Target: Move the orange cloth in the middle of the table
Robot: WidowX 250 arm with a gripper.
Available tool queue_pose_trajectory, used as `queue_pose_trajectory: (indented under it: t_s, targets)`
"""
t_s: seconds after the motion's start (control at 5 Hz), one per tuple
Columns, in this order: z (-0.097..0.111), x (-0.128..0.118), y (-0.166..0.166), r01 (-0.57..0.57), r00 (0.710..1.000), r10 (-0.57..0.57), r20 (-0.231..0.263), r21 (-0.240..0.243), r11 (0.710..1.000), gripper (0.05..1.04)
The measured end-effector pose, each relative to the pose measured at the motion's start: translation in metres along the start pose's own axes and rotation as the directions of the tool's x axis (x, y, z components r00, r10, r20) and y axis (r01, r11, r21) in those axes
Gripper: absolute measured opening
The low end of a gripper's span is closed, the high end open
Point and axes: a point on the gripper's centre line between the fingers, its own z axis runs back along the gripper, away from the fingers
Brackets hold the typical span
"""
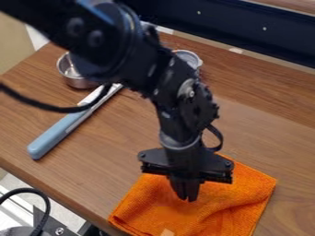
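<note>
The black tool point(187, 199) points down over the orange cloth point(243, 196), its fingers drawn together; whether they pinch any fabric cannot be told. The cloth lies rumpled on the wooden counter point(123, 147), close to its near edge, while a blue-handled utensil point(54, 136) and a small metal bowl point(76, 82) sit farther left, apart from it.

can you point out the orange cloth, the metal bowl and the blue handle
orange cloth point(253, 188), camera view, its right part
metal bowl point(78, 82), camera view, its outer side
blue handle point(53, 137), camera view, its middle
</note>
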Motion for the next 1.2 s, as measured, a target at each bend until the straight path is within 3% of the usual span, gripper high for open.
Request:
queue_pose_trajectory:
  t_s: [0.2,0.6,0.8,1.2]
  targets:
    - [-0.016,0.017,0.008,-0.016,1.0,0.015,0.026,0.033,0.999,0.052]
    - [-0.021,0.057,0.01,0.07,0.985,-0.076,0.158,0.042,0.997,0.052]
    - [-0.021,0.072,0.019,0.091,0.978,-0.099,0.183,0.048,0.995,0.052]
    - [-0.019,0.109,0.05,-0.029,0.978,0.013,0.209,0.07,0.997,0.052]
